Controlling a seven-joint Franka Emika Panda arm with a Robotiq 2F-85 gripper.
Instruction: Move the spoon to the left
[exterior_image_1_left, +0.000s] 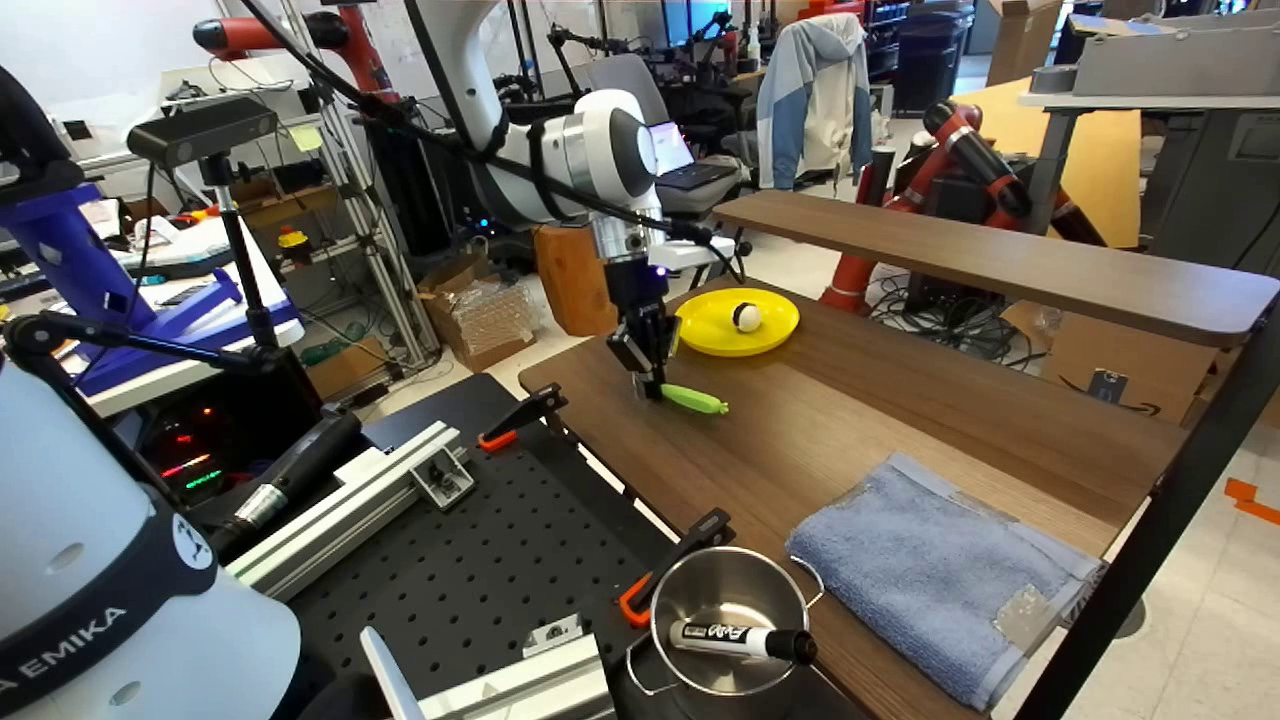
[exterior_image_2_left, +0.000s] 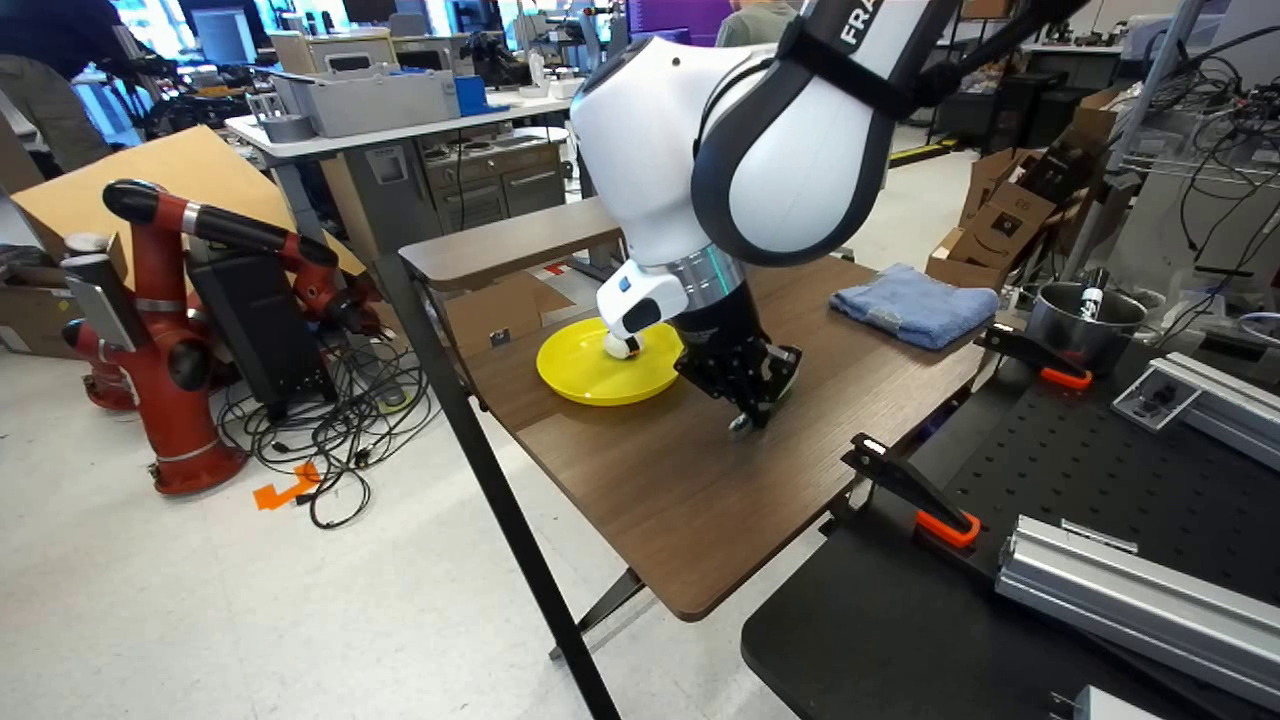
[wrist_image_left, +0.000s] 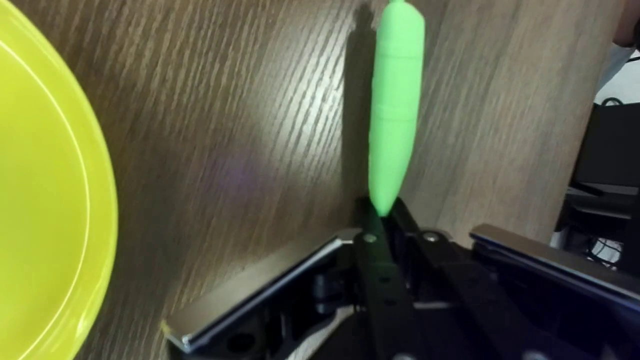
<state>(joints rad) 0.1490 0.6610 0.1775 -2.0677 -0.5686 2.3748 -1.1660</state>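
Note:
The lime-green spoon (exterior_image_1_left: 697, 400) lies low over the brown table, beyond the fingertips. In the wrist view the spoon (wrist_image_left: 396, 95) runs up from the jaws with a shadow beside it. Its near end tapers in between the two black fingertips. My gripper (exterior_image_1_left: 652, 388) points down, and in the wrist view its jaws (wrist_image_left: 384, 212) are shut on that end. In an exterior view the gripper (exterior_image_2_left: 757, 412) hides most of the spoon; only a thin green edge (exterior_image_2_left: 787, 388) and the silver head show. I cannot tell whether the spoon touches the table.
A round yellow dish (exterior_image_1_left: 706, 322) with a white-and-black ball (exterior_image_1_left: 746, 317) stands close to the gripper; it also shows in the wrist view (wrist_image_left: 45, 200). A folded blue towel (exterior_image_1_left: 930, 570) and a metal pot (exterior_image_1_left: 730, 570) holding a marker are farther off. A raised shelf (exterior_image_1_left: 990, 260) spans the table's far side.

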